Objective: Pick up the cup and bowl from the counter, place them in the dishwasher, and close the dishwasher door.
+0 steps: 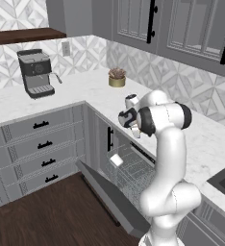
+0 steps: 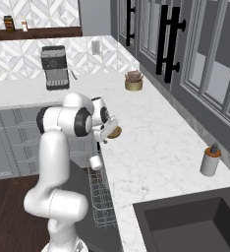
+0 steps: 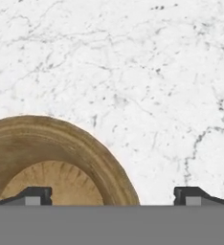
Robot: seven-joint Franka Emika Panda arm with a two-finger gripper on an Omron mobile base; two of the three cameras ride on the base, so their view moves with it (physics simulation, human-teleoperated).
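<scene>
So the kitchen's got a white marble counter (image 2: 156,133) running in an L, grey cabinets under and over it, patterned tile behind and dark wood floor. One coffee machine (image 1: 36,73) sits in the far corner, one gold pot with a plant (image 2: 133,81) by the wall, one soap bottle (image 2: 210,161) near the dark sink (image 2: 195,221).

One bowl (image 3: 51,162), golden-brown, sits upright on the counter near its front edge, open side up. It's round so no real long axis. In the hand view the gripper (image 3: 111,195) looks straight down at it, jaws spread wide with nothing between them; one fingertip is over the bowl's inside, the other over bare marble. From the right base view the bowl (image 2: 115,132) peeks out just beside the hand.

One cup (image 1: 116,160), small and white, is already down in the dishwasher (image 1: 129,170) on the wire rack (image 2: 100,199); can't tell which way it's tipped. The door (image 1: 112,197) hangs open, dropped down toward the floor
</scene>
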